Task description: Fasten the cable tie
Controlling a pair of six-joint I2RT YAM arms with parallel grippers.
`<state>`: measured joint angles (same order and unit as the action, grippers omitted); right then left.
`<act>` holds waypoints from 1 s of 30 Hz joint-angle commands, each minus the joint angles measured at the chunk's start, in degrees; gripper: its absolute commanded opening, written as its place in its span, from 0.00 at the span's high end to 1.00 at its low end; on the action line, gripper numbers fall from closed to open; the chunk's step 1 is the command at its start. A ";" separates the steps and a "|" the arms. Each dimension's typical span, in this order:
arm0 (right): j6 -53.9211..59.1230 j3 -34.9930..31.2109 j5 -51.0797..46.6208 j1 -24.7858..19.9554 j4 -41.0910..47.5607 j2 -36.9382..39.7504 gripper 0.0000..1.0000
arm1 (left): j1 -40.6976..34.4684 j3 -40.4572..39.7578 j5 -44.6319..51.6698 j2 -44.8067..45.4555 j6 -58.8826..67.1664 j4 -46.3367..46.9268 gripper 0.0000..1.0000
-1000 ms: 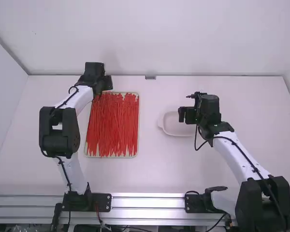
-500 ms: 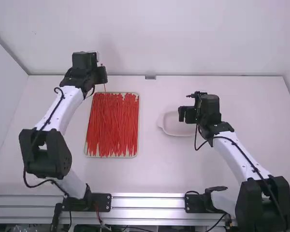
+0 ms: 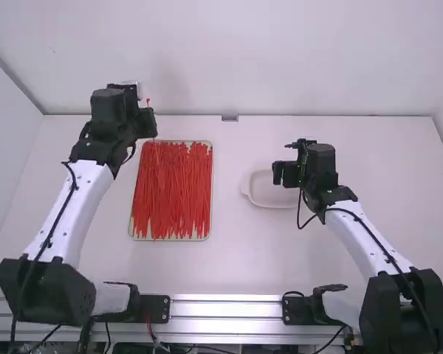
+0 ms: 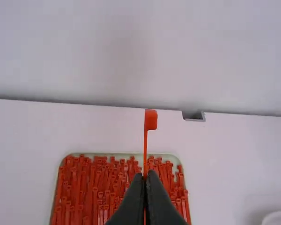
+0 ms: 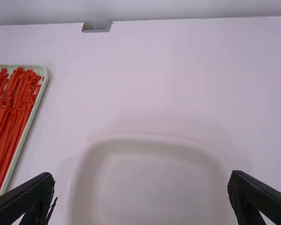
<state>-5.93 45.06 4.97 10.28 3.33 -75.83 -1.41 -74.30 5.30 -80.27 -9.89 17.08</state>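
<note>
- left gripper [image 4: 144, 174]: fingers clamped together on a single red cable tie [image 4: 145, 145], gripping its strap.
- the tie runs straight out past the fingertips, with its square head [image 4: 150, 119] at the free end; the strap behind the fingers is hidden.
- high view: the held tie is raised over the far left corner of the tray [image 3: 170, 238], close to the back wall.
- the tray is pale and rectangular, on the left half of the white table [image 3: 280, 236]; a pile of red ties [image 3: 173, 188] lies lengthwise in it.
- right gripper [image 5: 140, 174]: fingers spread wide, grasping nothing, over a shallow white dish [image 3: 260, 198].
- the dish sits right of the tray, apart from it.
- a small grey bracket [image 3: 229, 117] sits at the table's far edge.
</note>
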 commanded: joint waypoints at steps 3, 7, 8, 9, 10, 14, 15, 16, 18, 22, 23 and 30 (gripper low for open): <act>-0.13 1.81 1.51 0.33 -0.28 0.94 0.01 | -0.44 7.04 -0.15 4.90 0.13 -2.08 0.99; -0.09 1.81 4.22 0.33 -0.39 0.94 0.01 | -0.81 12.63 -0.02 6.91 -1.20 -5.73 0.99; -0.07 1.81 5.64 0.33 -0.63 0.94 0.01 | -0.92 14.27 0.17 7.37 -1.66 -6.93 0.98; -0.04 1.81 6.84 0.33 -0.90 0.94 0.01 | -0.98 15.32 0.26 7.65 -2.51 -7.67 0.99; -0.07 1.81 7.80 0.33 -1.07 0.92 0.01 | -0.96 16.04 0.22 7.80 -2.78 -8.20 0.99; -0.09 1.81 12.59 0.33 -1.90 0.83 0.01 | -1.75 18.51 -0.35 8.07 -5.92 -9.29 0.99; -0.07 1.81 13.73 0.33 -1.97 0.83 0.01 | -2.16 18.86 -0.17 8.07 -5.35 -9.22 0.99; -0.04 1.79 14.23 0.33 -1.90 0.83 0.01 | -2.54 19.08 -0.28 8.07 -4.90 -9.22 0.99; -0.11 1.79 14.78 0.33 -1.79 0.83 0.01 | -3.82 19.37 -0.39 8.07 -3.28 -8.81 0.99; -0.24 1.79 15.37 0.37 -1.60 0.83 0.02 | -6.60 19.37 -2.75 8.07 -3.17 -7.96 0.99; 0.04 1.79 16.48 0.72 -1.75 0.83 0.01 | -7.41 19.37 -4.15 8.07 -4.28 -7.93 0.99; 1.70 1.81 17.03 6.56 -5.29 0.85 0.01 | -12.81 19.34 -11.10 8.07 -6.84 -9.75 0.99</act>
<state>-5.34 45.06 21.19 15.66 -1.83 -75.83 -13.21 -55.22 -2.37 -74.02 -15.55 7.46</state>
